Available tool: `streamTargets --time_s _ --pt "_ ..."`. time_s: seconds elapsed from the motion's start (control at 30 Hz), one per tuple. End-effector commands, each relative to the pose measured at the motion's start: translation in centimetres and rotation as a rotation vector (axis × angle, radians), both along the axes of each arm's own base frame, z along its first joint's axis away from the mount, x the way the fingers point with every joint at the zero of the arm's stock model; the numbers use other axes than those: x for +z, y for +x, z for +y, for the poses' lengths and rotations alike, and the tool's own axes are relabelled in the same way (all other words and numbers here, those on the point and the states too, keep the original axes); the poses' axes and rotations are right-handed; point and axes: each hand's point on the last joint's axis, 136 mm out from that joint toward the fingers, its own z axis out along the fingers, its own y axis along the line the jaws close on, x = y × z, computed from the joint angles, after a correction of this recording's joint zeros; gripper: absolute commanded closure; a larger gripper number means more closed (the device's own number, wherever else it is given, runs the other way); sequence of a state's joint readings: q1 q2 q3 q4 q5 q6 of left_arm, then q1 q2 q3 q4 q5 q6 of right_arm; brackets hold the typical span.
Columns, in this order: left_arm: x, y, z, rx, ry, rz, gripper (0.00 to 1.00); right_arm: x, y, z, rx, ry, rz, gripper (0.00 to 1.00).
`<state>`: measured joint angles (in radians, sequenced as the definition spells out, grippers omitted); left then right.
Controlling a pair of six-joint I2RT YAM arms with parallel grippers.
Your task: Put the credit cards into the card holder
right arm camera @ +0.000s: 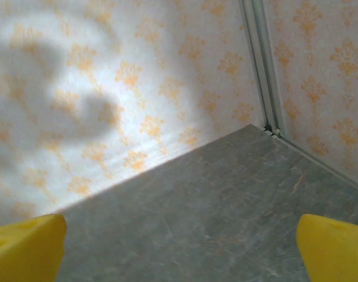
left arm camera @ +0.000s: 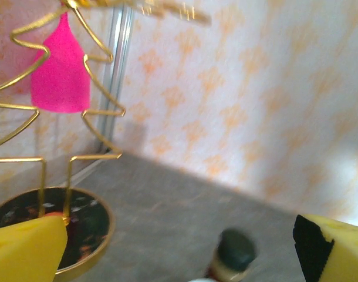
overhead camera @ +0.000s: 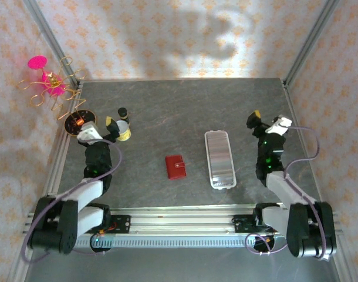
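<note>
Top view: the red card holder (overhead camera: 175, 167) lies closed mid-worktop (overhead camera: 167, 106), a pale tray (overhead camera: 219, 159) near its right. The left gripper (overhead camera: 102, 126) and right gripper (overhead camera: 267, 123) flank them.
Left wrist: yellow fingers (left arm camera: 26, 247) are spread, released, by a gold wire stand (left arm camera: 79, 117).
Right wrist: fingers (right arm camera: 26, 244) are likewise spread, released.

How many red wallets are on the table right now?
1. The red card holder lies folded shut on the table, left of the long pale tray. The left arm and right arm cover parts of it, so another may hide.

No legible text, brands or numbers, card holder (overhead camera: 176, 167) too small to read, small bottle (left arm camera: 229, 255) blurred
</note>
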<state>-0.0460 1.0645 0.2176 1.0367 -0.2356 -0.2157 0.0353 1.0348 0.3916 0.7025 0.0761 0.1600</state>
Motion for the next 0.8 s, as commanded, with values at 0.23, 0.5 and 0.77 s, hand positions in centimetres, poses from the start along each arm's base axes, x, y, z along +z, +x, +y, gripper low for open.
streamTargets --time_s 0.23,0.5,0.77 --pt "-1.8 2.1 -5.3 -0.305 -0.459 0.183 0.01 -2.8 -1.1 -0.5 -0.052 0.27 0.25 0.0" --pt "-1.4 -0.5 -7.3 -0.42 -0.535 0.219 0.01 -2.4 -2.2 1.7 0.074 0.271 0.345 0.01" --pt "-4.5 -2.8 -15.0 -0.678 -0.613 0.462 0.16 -0.8 -2.8 9.5 0.361 0.286 0.456 0.24"
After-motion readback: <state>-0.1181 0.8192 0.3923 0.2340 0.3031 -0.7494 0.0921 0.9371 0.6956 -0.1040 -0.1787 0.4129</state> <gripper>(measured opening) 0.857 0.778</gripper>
